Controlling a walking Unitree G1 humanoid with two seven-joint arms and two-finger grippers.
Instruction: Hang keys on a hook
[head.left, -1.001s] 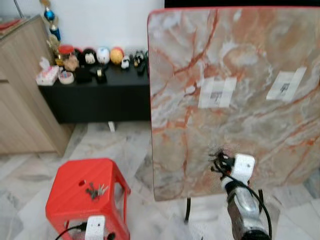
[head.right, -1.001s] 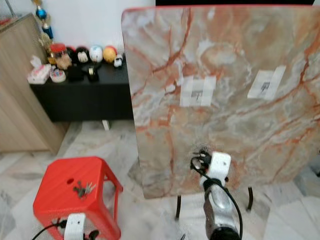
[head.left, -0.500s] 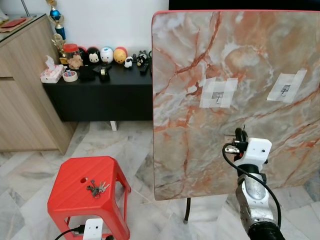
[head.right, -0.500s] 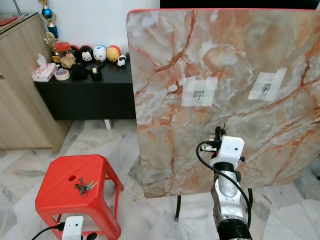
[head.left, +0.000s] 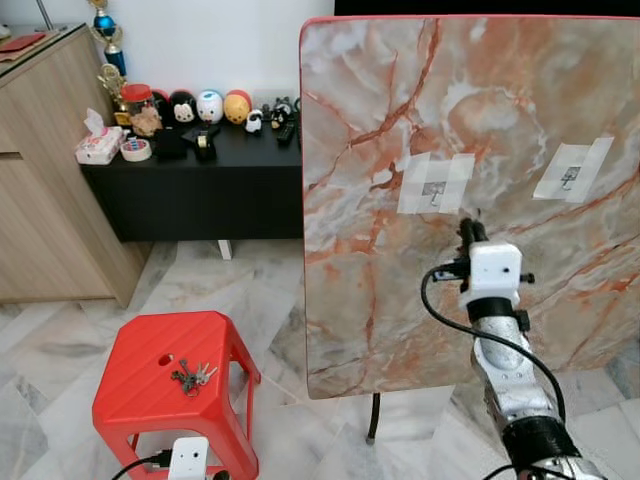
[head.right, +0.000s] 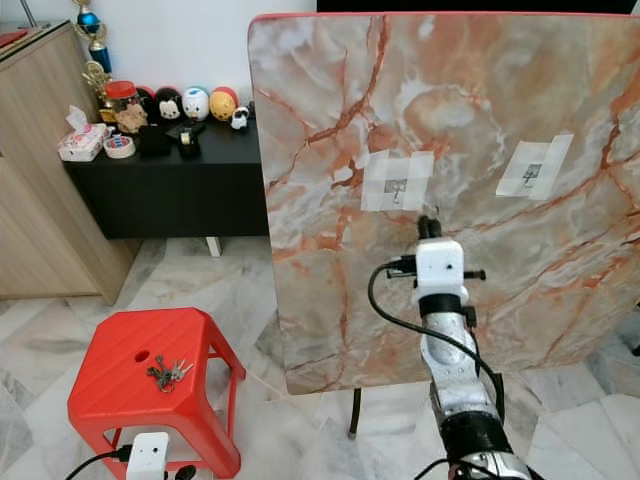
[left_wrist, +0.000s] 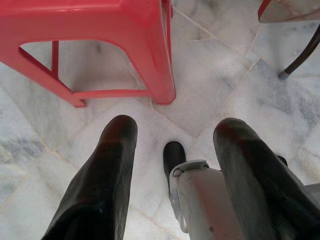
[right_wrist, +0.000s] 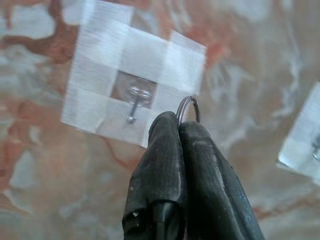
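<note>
A: Where is the right end effector (right_wrist: 180, 125) now?

B: Raised in front of the upright marble board (head.left: 380, 150), its two black fingers (right_wrist: 160, 150) pressed together on a thin metal key ring (right_wrist: 188, 106). The ring stands up out of the fingertips, edge-on to the board.

A: And the hook?

B: The hook (right_wrist: 134, 100) sits in the middle of a white tape patch (right_wrist: 100, 60) on the board. From the wrist camera it lies just beside the ring, near but apart. My guess is the ring needs a short sideways shift to slip over the hook's tip.

A: Which arm is nearer?

B: The right, clearly. The left end effector (left_wrist: 175, 165) hangs low over the marble floor (left_wrist: 225, 65) with its fingers apart, holding nothing.

A: Anything else holding keys?

B: A bunch of keys (head.left: 192, 376) lies on top of the red stool (head.left: 140, 400), well apart from the board. A second taped hook (head.left: 570, 180) sits further right.
</note>
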